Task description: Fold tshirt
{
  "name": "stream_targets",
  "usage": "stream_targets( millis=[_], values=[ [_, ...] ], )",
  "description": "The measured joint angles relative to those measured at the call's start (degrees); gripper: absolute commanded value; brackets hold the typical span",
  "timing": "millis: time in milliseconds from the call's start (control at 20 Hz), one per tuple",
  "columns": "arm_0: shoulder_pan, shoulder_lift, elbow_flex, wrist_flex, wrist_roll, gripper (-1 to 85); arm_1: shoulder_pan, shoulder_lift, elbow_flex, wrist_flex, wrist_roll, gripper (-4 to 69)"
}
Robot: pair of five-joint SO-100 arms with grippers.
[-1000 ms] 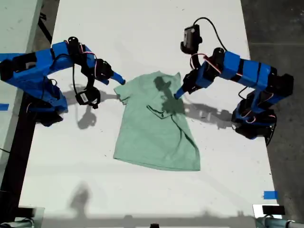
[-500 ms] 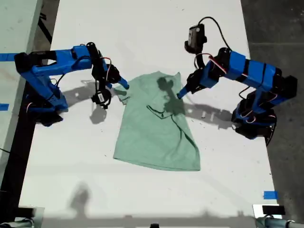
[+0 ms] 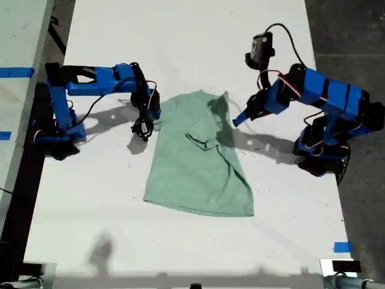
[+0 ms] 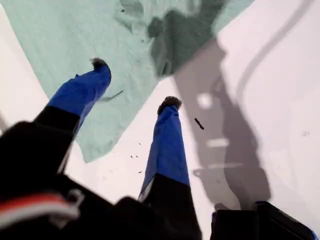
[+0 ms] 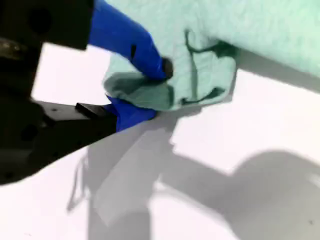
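My second end effector (image 5: 150, 92) pinches the tshirt's (image 3: 195, 159) sleeve at the exterior view's left; my first end effector (image 4: 135, 85) is spread above its far right edge.

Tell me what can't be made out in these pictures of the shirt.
- Second wrist view: most of the tshirt is cut off by the edge; blur hides how much cloth my second gripper pinches.
- First wrist view: how high my first gripper is above the cloth.
- Exterior view: the sleeve at its left, hidden by an arm.
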Motion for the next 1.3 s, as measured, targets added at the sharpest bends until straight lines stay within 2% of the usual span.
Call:
stream_targets(
  millis=[400, 700, 850, 1100, 1300],
  values=[
    [-2.1, 8.1, 5.8, 4.0, -1.2, 0.1, 0.0, 4.4, 3.9, -0.9, 0.8, 22.5],
    [-4.3, 24.8, 11.3, 7.0, -3.3, 0.1, 0.0, 4.9, 4.7, -1.0, 1.1, 22.0],
    [0.1, 23.3, -1.7, 11.5, -4.0, 0.1, 0.0, 4.9, 4.7, -1.0, 1.1, 21.5],
    [7.6, -1.8, -36.7, 15.6, -1.8, 0.1, 0.0, 4.9, 5.7, -2.3, 1.2, 21.1],
    [9.0, -13.1, -44.6, 8.8, 0.4, 0.1, 0.0, 5.0, 6.7, -2.5, 1.8, 21.0]
  ],
)
